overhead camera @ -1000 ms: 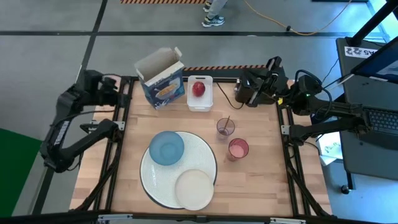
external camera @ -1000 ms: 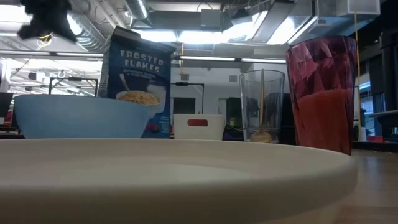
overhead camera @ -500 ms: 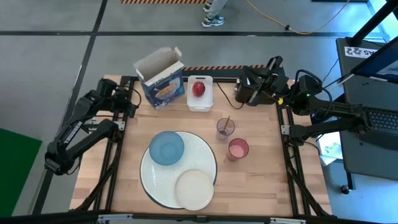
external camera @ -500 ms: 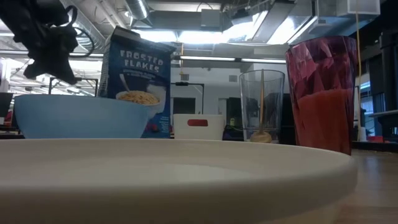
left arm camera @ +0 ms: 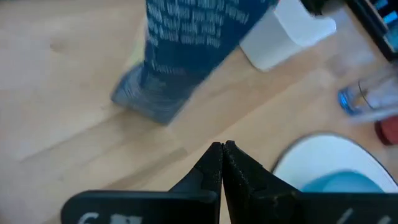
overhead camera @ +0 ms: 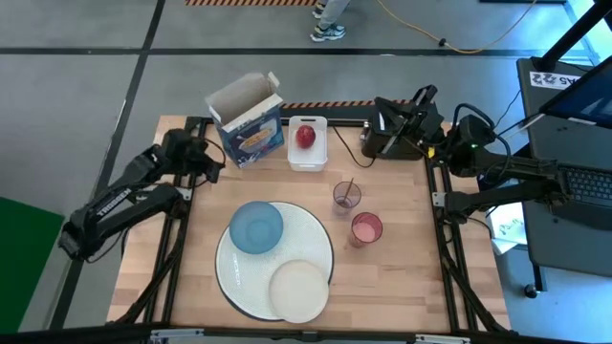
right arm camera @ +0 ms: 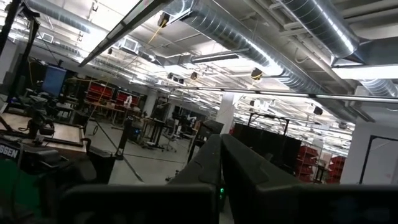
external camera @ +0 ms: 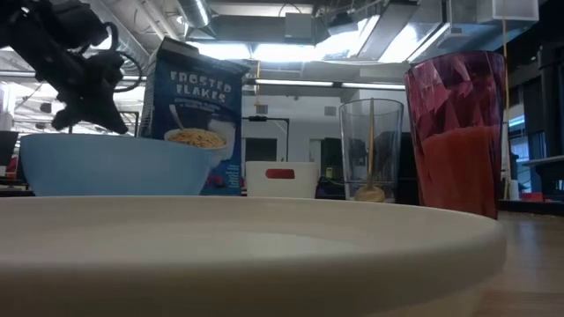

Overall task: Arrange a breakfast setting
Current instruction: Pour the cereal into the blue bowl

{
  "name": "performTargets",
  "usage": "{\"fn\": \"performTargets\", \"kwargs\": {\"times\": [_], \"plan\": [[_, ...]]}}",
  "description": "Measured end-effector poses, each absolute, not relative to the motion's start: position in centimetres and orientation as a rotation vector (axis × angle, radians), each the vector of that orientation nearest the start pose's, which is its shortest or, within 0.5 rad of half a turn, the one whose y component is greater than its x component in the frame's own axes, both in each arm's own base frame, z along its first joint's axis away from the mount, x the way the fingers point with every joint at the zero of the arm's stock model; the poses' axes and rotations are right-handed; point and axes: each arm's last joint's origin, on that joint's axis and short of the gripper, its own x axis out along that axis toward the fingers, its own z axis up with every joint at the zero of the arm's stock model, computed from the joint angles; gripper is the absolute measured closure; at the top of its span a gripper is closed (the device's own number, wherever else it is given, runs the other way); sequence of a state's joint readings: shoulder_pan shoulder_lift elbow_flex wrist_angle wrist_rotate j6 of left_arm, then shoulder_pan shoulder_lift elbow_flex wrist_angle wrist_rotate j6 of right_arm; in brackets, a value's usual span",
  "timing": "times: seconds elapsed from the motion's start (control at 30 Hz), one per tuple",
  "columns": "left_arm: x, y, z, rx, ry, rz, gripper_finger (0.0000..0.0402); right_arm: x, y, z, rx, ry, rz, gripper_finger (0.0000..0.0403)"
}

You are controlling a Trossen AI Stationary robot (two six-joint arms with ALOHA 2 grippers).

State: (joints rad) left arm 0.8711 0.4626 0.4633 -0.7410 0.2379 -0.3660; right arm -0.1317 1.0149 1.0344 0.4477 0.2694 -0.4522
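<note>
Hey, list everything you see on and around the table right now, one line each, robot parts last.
big plate: one, white, near middle of table
bowl: one, blue, on the big plate
small plate: one, cream, on the big plate's near edge
cups: two, tinted, right of big plate; farther one holds a spoon
apple: one, red, in white tray
cereal box: one, blue, open, far left
left end effector: shut, beside cereal box
right end effector: shut, high over the far right corner
</note>
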Motion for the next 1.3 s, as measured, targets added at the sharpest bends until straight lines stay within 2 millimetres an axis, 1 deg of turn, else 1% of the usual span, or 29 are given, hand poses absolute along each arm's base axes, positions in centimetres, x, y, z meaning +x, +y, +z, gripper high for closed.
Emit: {"fn": "performTargets", "kwargs": {"times": [0.1,0.17,0.3,0.37,0.5,0.6,0.67,0.8,0.9,1.07,1.3], "plan": [[7.0,6.4,22.0,-0.698,0.493,0.771,0.0401,20.7,-3.5,43.6,-0.405,-0.371,-0.492,0.0388],[7.3,6.2,21.8,-0.706,0.455,0.801,0.0401,20.7,-3.5,43.6,-0.405,-0.371,-0.492,0.0388],[7.8,5.8,20.1,-0.678,0.484,0.870,0.0401,20.7,-3.6,43.6,-0.421,-0.365,-0.503,0.0388],[7.9,5.8,19.2,-0.705,0.475,0.930,0.0401,20.7,-3.7,43.6,-0.428,-0.359,-0.521,0.0388],[8.0,5.8,17.8,-0.760,0.454,0.988,0.0401,20.6,-3.8,43.6,-0.426,-0.359,-0.531,0.0388],[8.3,5.8,17.0,-0.771,0.447,0.940,0.0396,20.6,-3.8,43.6,-0.425,-0.365,-0.532,0.0388],[8.6,5.8,16.3,-0.776,0.444,0.871,0.0382,20.6,-3.8,43.6,-0.425,-0.366,-0.532,0.0388],[8.9,5.8,15.6,-0.787,0.410,0.804,0.0333,20.6,-3.7,43.7,-0.423,-0.375,-0.534,0.0388],[8.8,5.9,15.2,-0.769,0.415,0.851,0.0282,20.6,-3.7,43.8,-0.421,-0.382,-0.534,0.0388],[8.6,6.1,15.3,-0.681,0.415,0.931,0.0191,20.6,-3.7,43.8,-0.426,-0.388,-0.513,0.0388],[8.6,6.2,15.3,-0.585,0.455,0.922,0.0076,20.6,-3.6,43.8,-0.403,-0.399,-0.492,0.0388]]}}
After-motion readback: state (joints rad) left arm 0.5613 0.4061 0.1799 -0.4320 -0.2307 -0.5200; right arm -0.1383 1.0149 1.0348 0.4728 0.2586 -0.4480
